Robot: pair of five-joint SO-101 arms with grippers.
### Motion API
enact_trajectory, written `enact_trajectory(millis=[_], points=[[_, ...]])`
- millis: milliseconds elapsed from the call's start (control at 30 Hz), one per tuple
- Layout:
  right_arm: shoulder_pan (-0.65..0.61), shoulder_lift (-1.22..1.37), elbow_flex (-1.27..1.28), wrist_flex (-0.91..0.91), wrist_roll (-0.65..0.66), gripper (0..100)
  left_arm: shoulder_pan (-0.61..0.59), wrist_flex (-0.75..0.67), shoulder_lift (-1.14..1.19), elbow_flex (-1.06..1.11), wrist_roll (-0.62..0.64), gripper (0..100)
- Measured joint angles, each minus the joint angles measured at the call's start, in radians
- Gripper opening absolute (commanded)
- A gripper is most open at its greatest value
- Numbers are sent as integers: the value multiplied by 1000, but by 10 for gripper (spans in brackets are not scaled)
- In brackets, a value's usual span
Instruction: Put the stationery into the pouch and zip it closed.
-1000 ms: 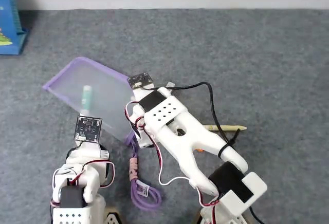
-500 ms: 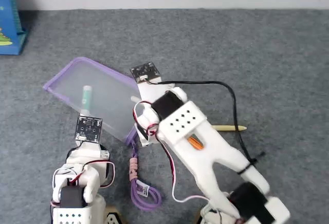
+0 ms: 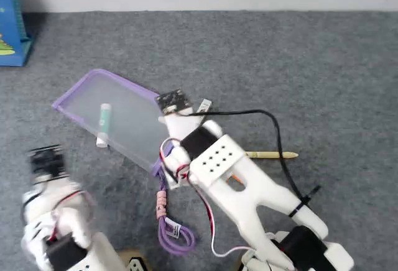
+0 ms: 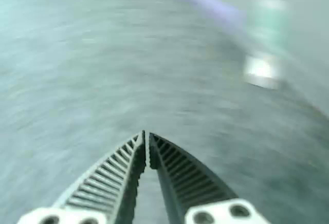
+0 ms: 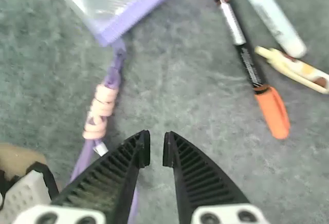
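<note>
The translucent pouch [image 3: 124, 119] with a purple edge lies flat at the left of the high view; a green and white stick [image 3: 103, 123] rests on or in it. Its purple zip cord [image 3: 168, 224] with a pink coil [image 5: 100, 113] trails toward the front. My right gripper [image 5: 154, 146] hovers over bare carpet beside the pouch corner [image 5: 128, 3], open by a narrow gap and holding nothing. Just past it lie an orange marker [image 5: 249, 70], a pale pen [image 5: 270, 13] and a cream piece [image 5: 293, 70]. My left gripper [image 4: 147, 141] is shut and empty, short of the pouch.
A wooden pen [image 3: 272, 155] lies on the grey carpet to the right of the right arm [image 3: 230, 171]. A blue box [image 3: 9, 25] stands at the far left edge. The left arm [image 3: 53, 221] sits at the front left corner.
The left arm has swung left, away from the pouch's near edge. The right arm has shifted slightly back toward the pouch corner.
</note>
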Motion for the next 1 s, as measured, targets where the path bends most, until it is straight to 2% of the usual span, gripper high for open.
enact_trajectory(millis=[133,233,533,733,1000], points=[[-84,2,29,-89,-8,200,-195,-87,0,3,3,50],[-123,49,31,-117,-38,267,-249,-123,0,41,3,121],[-166,313,-29,-147,-77,163,-262,-127,0,109,5,133],[-176,456,-147,-147,-77,155,-262,-127,0,123,5,133],[-178,494,-173,-144,-75,153,-262,-127,0,144,5,133]])
